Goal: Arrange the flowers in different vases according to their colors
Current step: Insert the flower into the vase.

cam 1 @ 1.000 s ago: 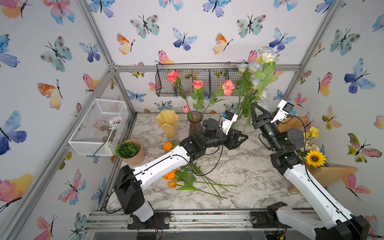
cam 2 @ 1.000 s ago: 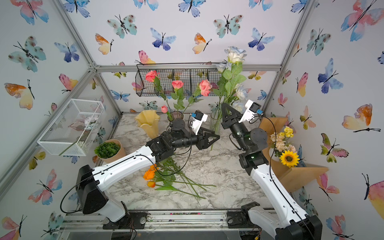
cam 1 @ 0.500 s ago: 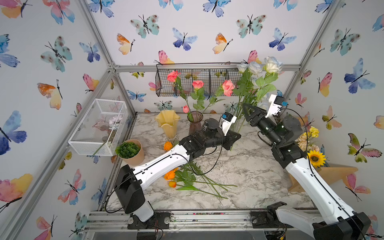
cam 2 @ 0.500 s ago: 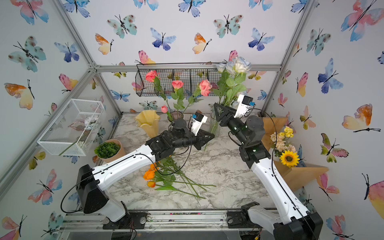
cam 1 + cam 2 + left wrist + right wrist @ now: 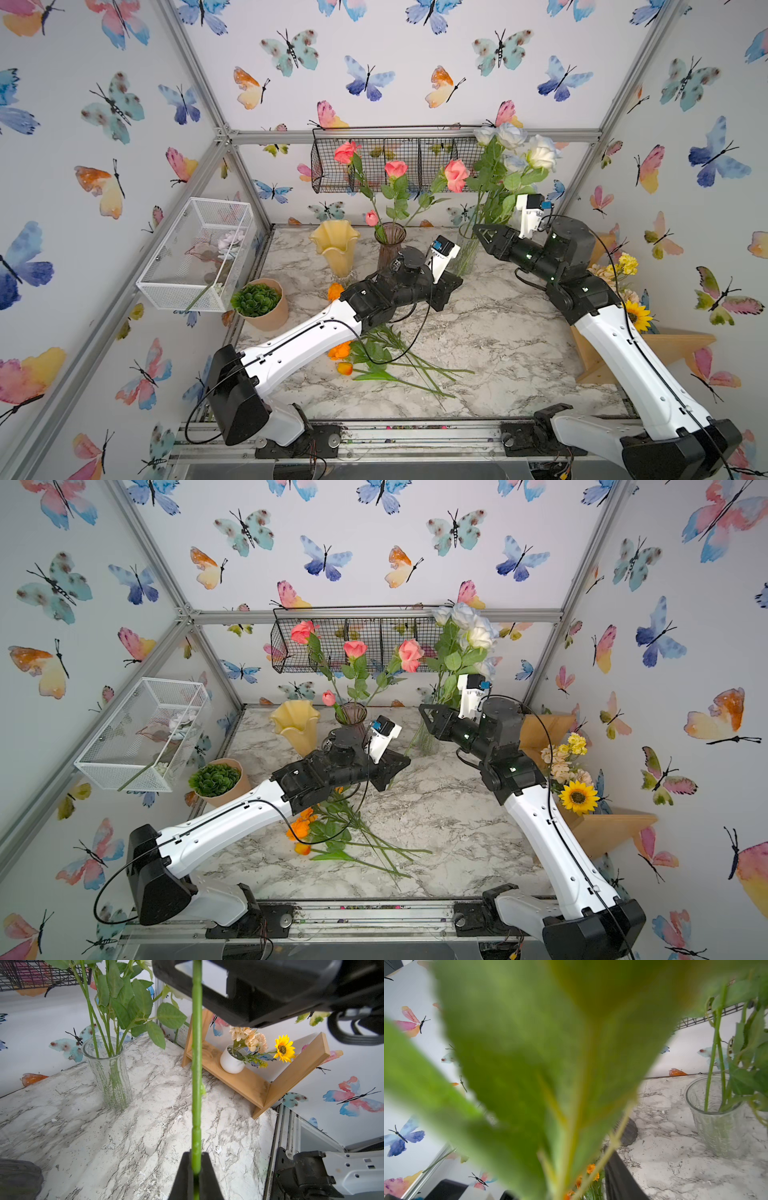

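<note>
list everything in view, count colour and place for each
yellow vase: one, creamy yellow, back of table
purple vase: one, purple glass, beside yellow vase
clear vase: one, clear glass, back of table
pink flowers: four, pink, in purple vase
white-blue roses: about four, white-blue, above clear vase
orange flowers: at least three, orange, lying on table
succulent: one, green, tan pot, table edge
white wire basket: one, white, side wall
black wire basket: one, black, back wall
sunflower bouquet: one, yellow-cream, on wooden shelf
table: one, marble
left pincer: one, black, shut on green stem
right pincer: one, black, near clear vase, state unclear
</note>
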